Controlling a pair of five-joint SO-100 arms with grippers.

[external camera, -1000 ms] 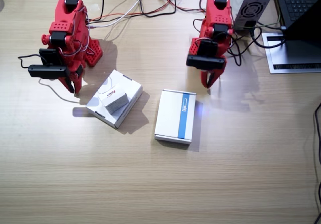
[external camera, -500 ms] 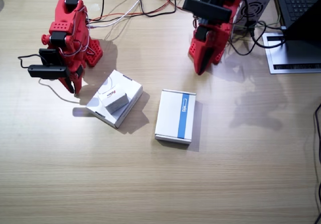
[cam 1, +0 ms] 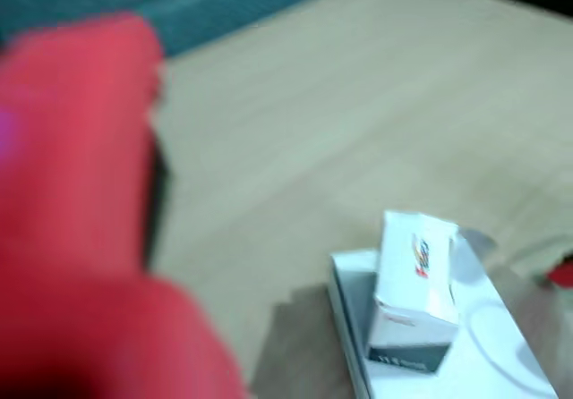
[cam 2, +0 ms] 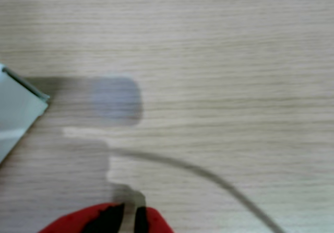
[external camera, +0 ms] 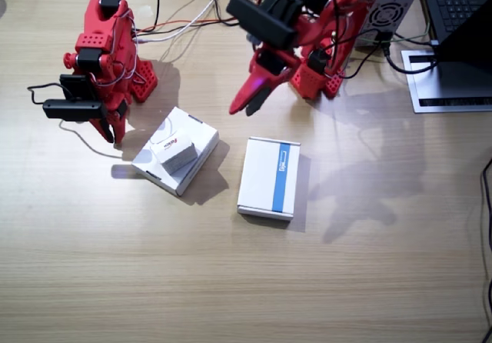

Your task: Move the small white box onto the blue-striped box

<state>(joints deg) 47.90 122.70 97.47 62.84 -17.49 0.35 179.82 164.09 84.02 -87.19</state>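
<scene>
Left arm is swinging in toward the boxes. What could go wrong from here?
1. The small white box sits loose on the plain white box; a low pass by the left tool may knock it off.
2. The blue-striped box lies close by, so a carry could nudge it.

Two red arms [external camera: 100,58] [external camera: 307,28], two flat white boxes [external camera: 196,139] [external camera: 269,178], one small white box [external camera: 174,149], one laptop [external camera: 457,8].

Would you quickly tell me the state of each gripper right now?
Left gripper: slightly open, holding nothing, raised over the table.
Right gripper: slightly open, holding nothing, beside the plain white flat box.
</scene>
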